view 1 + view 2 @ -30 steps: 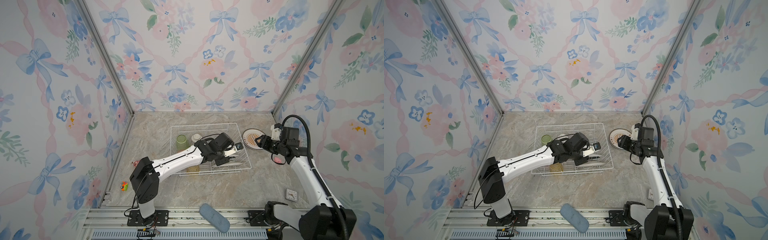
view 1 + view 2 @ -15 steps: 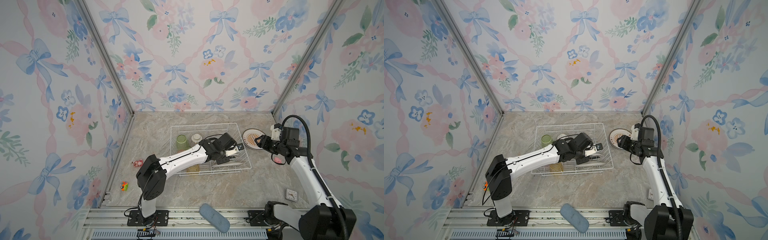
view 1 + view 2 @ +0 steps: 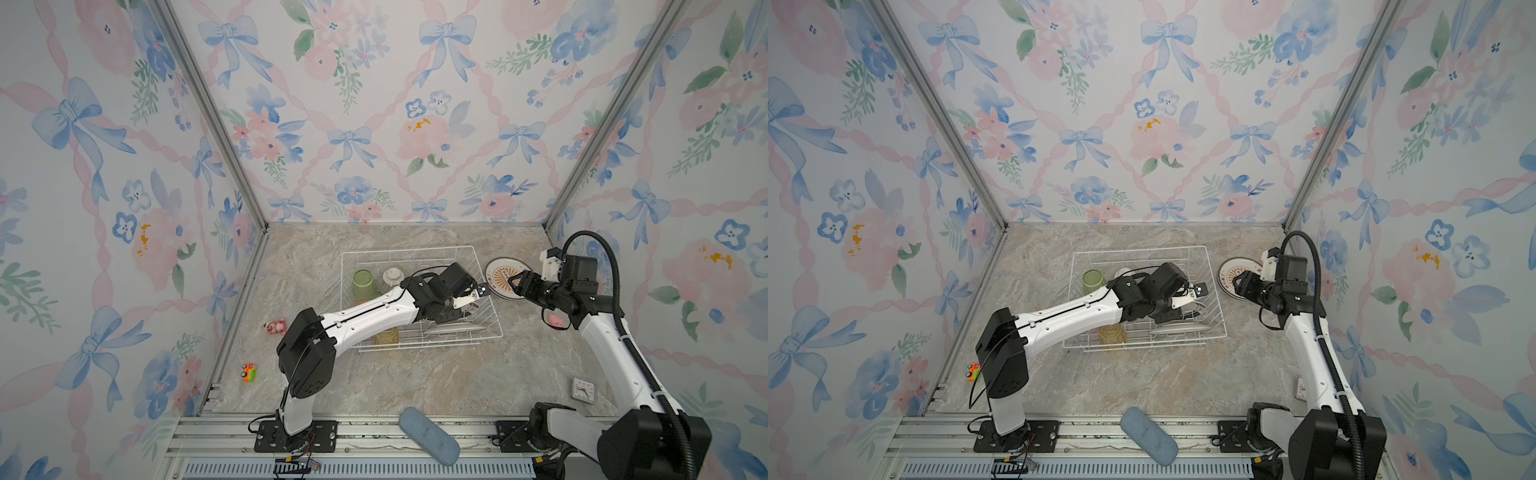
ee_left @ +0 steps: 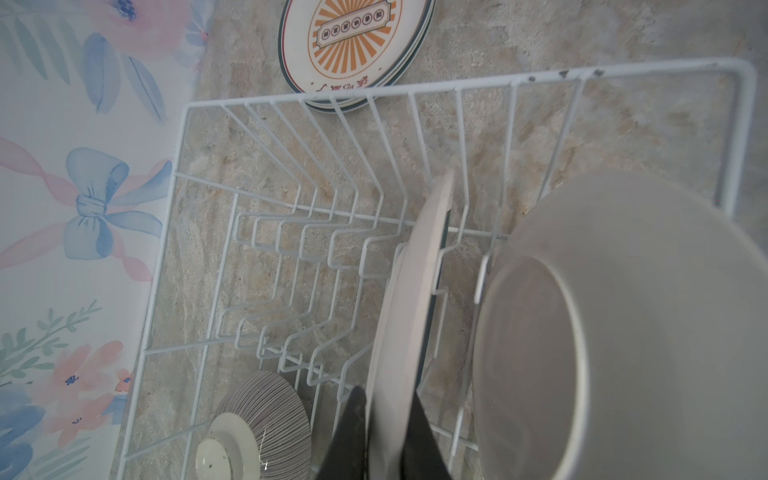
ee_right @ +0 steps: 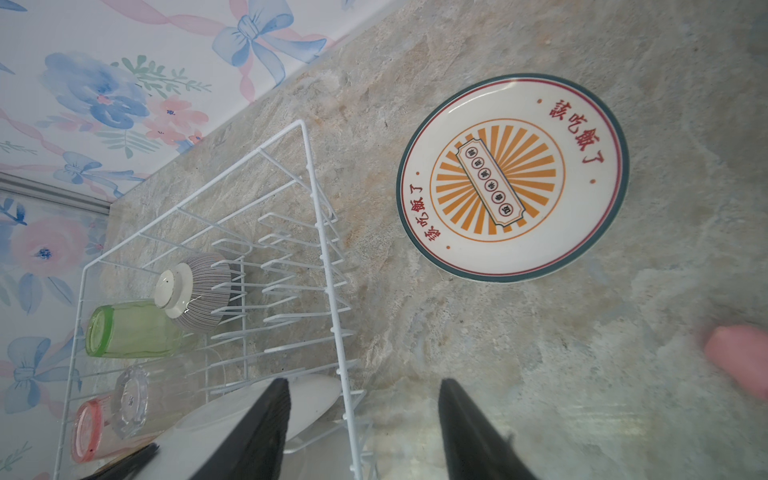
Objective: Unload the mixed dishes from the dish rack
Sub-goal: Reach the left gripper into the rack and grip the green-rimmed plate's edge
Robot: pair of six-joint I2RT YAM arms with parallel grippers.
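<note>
Inside the dish rack [image 3: 407,249], the left fingers [image 4: 349,432] clamp an upright plate [image 4: 415,291] (the pick step); next, likely a straight lift off the prongs [image 4: 291,249]. The right fingers [image 5: 262,424] gape wide, empty.

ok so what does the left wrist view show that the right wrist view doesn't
Only the left wrist view: both left fingers, shut on the rim of an upright white plate slotted in the dish rack, and the ring on the pale back of a second plate close beside it.

Only the right wrist view: the green tumbler, clear tumbler and pink tumbler, plus the right fingers open, holding nothing.

Both: the dish rack, the upright white plate, part of the second plate, the upturned striped bowl and the printed plate lying outside it.
</note>
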